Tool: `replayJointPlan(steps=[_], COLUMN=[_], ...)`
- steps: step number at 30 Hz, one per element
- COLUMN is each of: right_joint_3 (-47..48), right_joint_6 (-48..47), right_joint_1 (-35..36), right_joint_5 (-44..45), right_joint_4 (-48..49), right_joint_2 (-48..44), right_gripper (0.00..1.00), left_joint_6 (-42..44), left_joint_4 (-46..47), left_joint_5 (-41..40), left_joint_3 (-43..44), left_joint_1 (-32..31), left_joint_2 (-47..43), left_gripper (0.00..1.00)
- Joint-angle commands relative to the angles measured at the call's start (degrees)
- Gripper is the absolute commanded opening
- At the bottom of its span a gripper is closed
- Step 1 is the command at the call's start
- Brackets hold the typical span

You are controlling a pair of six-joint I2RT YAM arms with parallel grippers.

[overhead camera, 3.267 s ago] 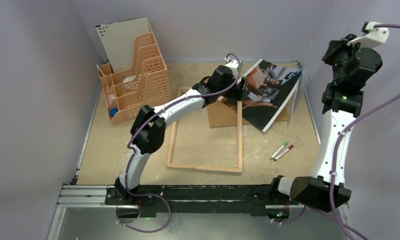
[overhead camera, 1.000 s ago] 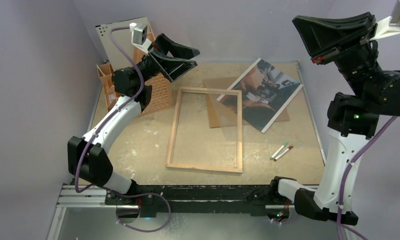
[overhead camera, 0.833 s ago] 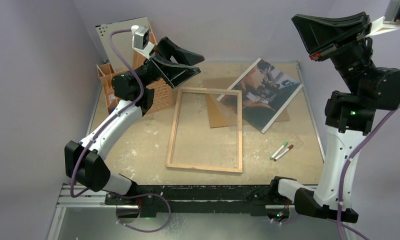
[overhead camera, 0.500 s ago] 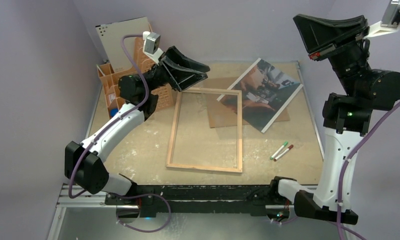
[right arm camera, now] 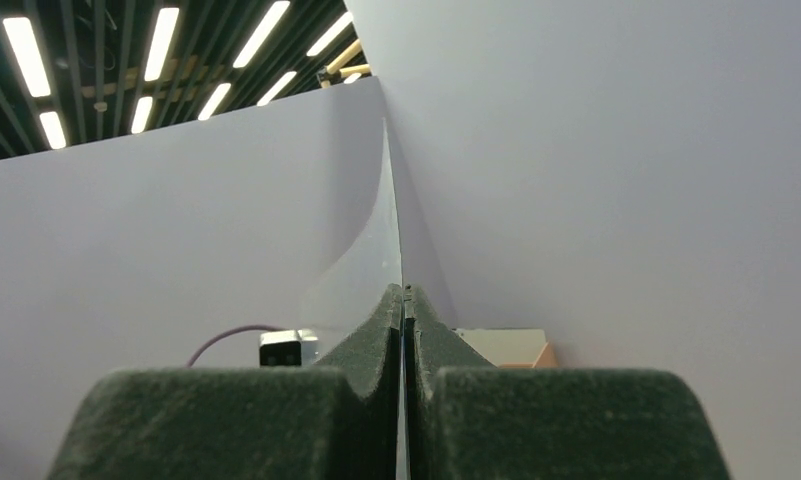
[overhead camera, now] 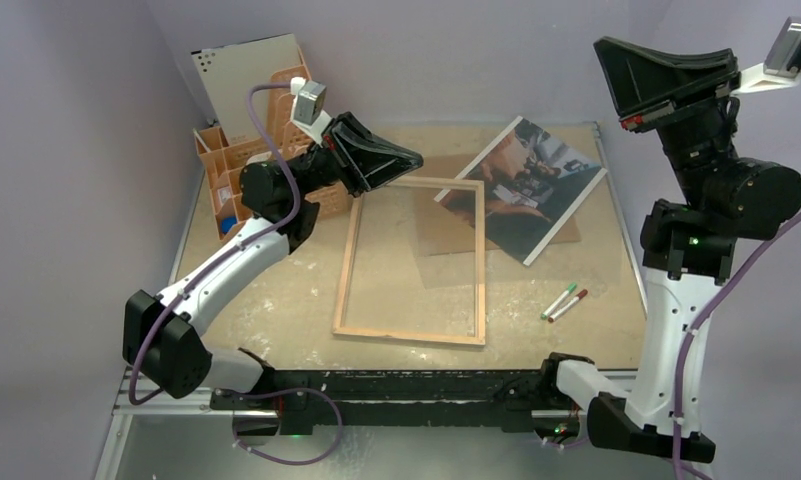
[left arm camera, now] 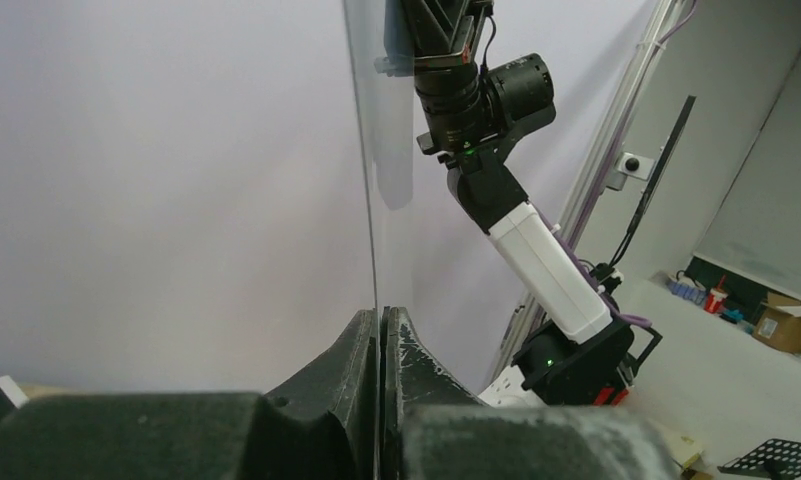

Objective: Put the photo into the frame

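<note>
The frame lies flat mid-table, its light wood back rim facing up. The photo lies face up at the back right, partly on a brown hardboard sheet. A thin clear pane is held in the air above the table between both arms. My left gripper is raised over the frame's far left corner and is shut on one edge of the pane. High at the right, my right gripper is shut on the pane's other edge.
An orange desk organizer with a white board stands at the back left, just behind the left arm. Two markers lie right of the frame. Purple walls close in the left, back and right sides.
The left gripper rose from over the frame's far edge to the pane's edge and went from open to shut on it. The right arm rose and turned, still gripping the pane.
</note>
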Motion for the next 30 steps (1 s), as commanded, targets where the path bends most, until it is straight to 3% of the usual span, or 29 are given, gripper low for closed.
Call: replayJointPlan(steps=[1,2,5,7,10,15,22,25,30], right_joint_3=[-1.9,-3.1,-9.8,-13.2,-17.8,-24.7,-31.0,-34.7,-39.5], right_joint_6=[0.8,-0.5,-3.9,-6.1,-8.0,-9.1,-10.8,-5.9,4.1], right_joint_1=[0.1,0.1,0.1,0.1,0.1,0.2,0.1,0.1,0.1], right_joint_5=[-0.5,-1.2,-2.8,-5.6,-10.4,-15.0,-12.8,-13.4,-14.9], right_joint_4=[-0.2,-1.4,-1.7,-1.2,1.0,5.5,9.0,16.1,31.7], right_joint_2=[-1.3,-2.1,-5.8,-7.1,-8.6,-11.2,-13.5,-13.5,-13.1], right_gripper=[0.0,0.03,0.33,0.48,0.6,0.7,0.83,0.81,0.63], left_joint_6=[3.5,3.6,3.3,3.5,3.6,-1.7,-4.3,-4.4,-4.5], left_joint_4=[0.6,0.1,-1.8,-6.0,-11.4,-11.3,-11.2,-11.4,-12.2], left_joint_5=[-0.4,-0.5,0.0,-0.3,-0.4,1.0,2.0,1.6,-0.2], left_joint_3=[1.0,1.6,4.1,7.1,12.1,17.5,21.2,22.0,21.3], left_joint_1=[0.0,0.0,0.1,1.0,2.6,6.5,8.6,8.7,8.8], left_joint_2=[-1.0,-1.0,-0.7,-0.4,0.9,4.0,5.2,4.9,3.8], left_gripper=[0.0,0.0,0.0,0.0,0.0,0.0,0.0,0.0,0.0])
